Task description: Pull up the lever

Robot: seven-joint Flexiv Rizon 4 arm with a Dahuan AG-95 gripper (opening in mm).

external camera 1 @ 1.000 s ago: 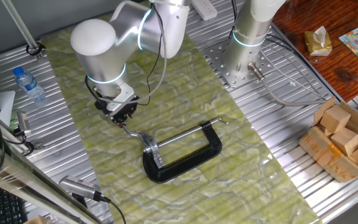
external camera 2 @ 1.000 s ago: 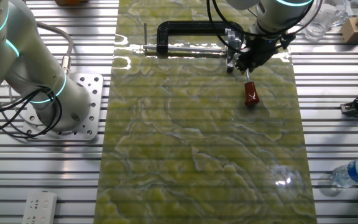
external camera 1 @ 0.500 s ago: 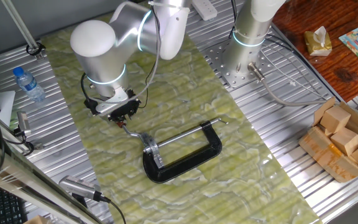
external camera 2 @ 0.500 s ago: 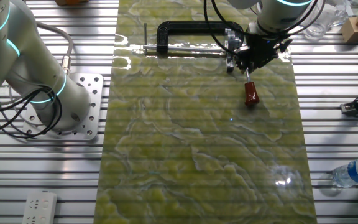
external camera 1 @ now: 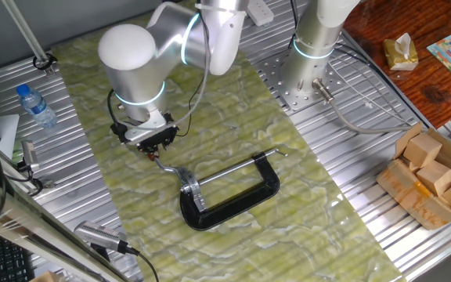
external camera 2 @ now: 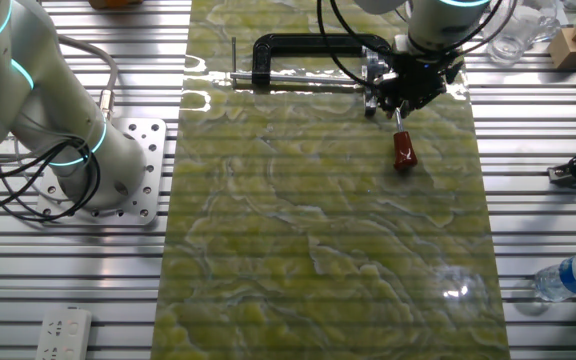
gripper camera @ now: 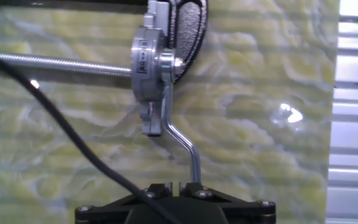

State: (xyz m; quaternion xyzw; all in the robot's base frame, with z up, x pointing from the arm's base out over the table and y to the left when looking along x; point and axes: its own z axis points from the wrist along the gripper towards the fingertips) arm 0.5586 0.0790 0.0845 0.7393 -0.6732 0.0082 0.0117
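Observation:
The lever is a thin bent silver rod (gripper camera: 180, 138) joined to the clamp's silver bracket (gripper camera: 149, 62). Its red-brown knob (external camera 2: 403, 150) lies on the mat just past my fingers. My gripper (external camera 2: 398, 107) sits low over the rod between bracket and knob. In one fixed view my gripper (external camera 1: 154, 151) hides the knob, and the rod (external camera 1: 171, 168) runs from it to the bracket. In the hand view the fingers (gripper camera: 194, 186) stand almost together and the rod disappears behind them. The gripper (gripper camera: 176, 186) looks nearly shut above the rod. The lever lies flat.
The black C-shaped clamp frame (external camera 1: 241, 200) and its long screw rod (gripper camera: 61, 63) lie on the green mat. A second arm's base (external camera 1: 308, 63) stands behind. A water bottle (external camera 1: 36, 106) is at the left, and wooden blocks in a box (external camera 1: 433, 172) at the right.
The arm's upper joints have swung slightly to the right. My gripper has stayed above the lever rod. The lever and clamp have not moved.

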